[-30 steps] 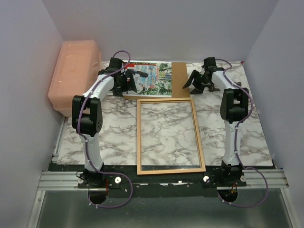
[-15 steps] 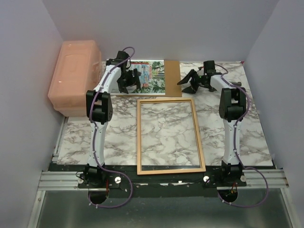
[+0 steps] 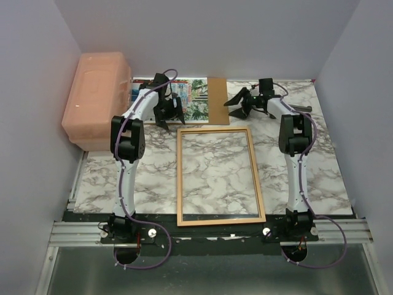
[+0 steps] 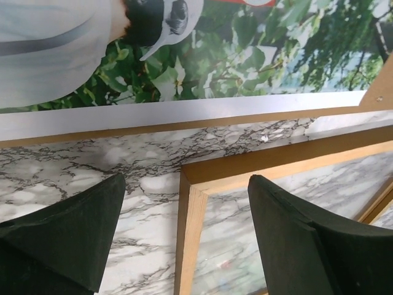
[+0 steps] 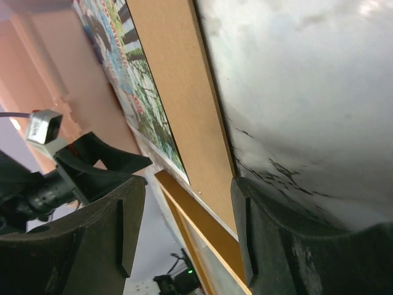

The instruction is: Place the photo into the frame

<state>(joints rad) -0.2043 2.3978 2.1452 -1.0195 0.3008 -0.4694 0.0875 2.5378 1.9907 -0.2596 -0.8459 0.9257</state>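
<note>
Stage: early, nothing seated | photo [image 3: 195, 101] flat on brown board [image 3: 217, 103] just beyond frame [image 3: 179, 178] far edge | left gripper [image 3: 169, 115] apart, empty, over frame's far-left corner | right gripper [image 3: 239, 103] apart, empty, beyond frame's far-right corner | frame flat on worktop [image 3: 307, 172], awaiting photo

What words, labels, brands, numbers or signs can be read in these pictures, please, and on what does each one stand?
None can be read.
The photo: a red-and-white patch at the top edge of the left wrist view is cut off, and in the top view its print is too small to read.
The frame, the brown backing board and the pink box: no lettering shows.
</note>
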